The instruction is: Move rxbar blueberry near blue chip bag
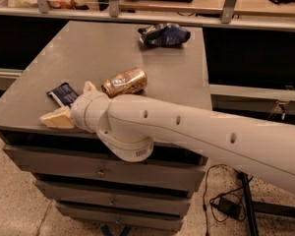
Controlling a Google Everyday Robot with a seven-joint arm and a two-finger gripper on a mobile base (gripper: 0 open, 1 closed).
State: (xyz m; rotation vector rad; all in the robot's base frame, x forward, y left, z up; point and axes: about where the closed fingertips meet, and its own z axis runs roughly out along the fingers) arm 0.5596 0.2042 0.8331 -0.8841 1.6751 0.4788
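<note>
Since the gripper [64,103] sits low at the front left corner of the gray cabinet top [98,48] with its two cream fingers [55,117] spread apart and holding nothing, the step in hand reads as the grasp. The rxbar blueberry [64,93] lies flat between the fingers; whether either one touches it I cannot tell. It's a thin wrapper, so go down until the fingertips meet the surface, then close square across the short width to avoid pushing it off the near edge. The gold can [125,82] lies on its side just beside the wrist, so keep the arm [201,134] from nudging it; it would roll. The blue chip bag [164,35] is at the far right of the top, well apart. Lift clear, carry past the can, and set down near the bag.
</note>
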